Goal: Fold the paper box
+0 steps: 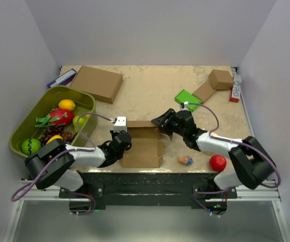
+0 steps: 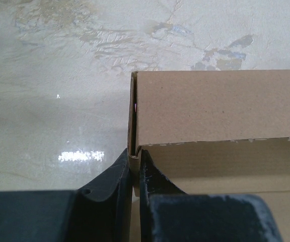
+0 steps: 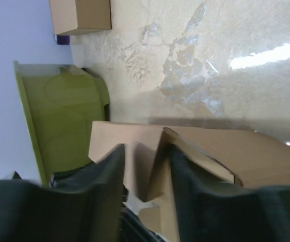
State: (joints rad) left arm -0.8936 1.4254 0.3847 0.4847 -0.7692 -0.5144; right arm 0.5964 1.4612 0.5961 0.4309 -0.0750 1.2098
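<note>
The paper box (image 1: pixel 142 146) is a brown cardboard mailer, partly folded, lying near the table's front edge between the arms. My left gripper (image 1: pixel 121 143) is at its left side. In the left wrist view the gripper (image 2: pixel 135 160) is shut on the box's upright left wall (image 2: pixel 133 116), with the raised back panel (image 2: pixel 220 106) beyond. My right gripper (image 1: pixel 164 123) is at the box's far right corner. In the right wrist view it (image 3: pixel 145 169) is open, and an upright flap (image 3: pixel 157 161) of the box stands between its fingers, close against the right one (image 3: pixel 190 176).
A green tray (image 1: pixel 87 98) of fruit stands at the left and also shows in the right wrist view (image 3: pixel 59 116). A larger brown box (image 1: pixel 97 83) is at the back left. A small brown box (image 1: pixel 220 79), a green block (image 1: pixel 188 99), a red apple (image 1: pixel 217 162) and a small toy (image 1: pixel 185 160) are on the right.
</note>
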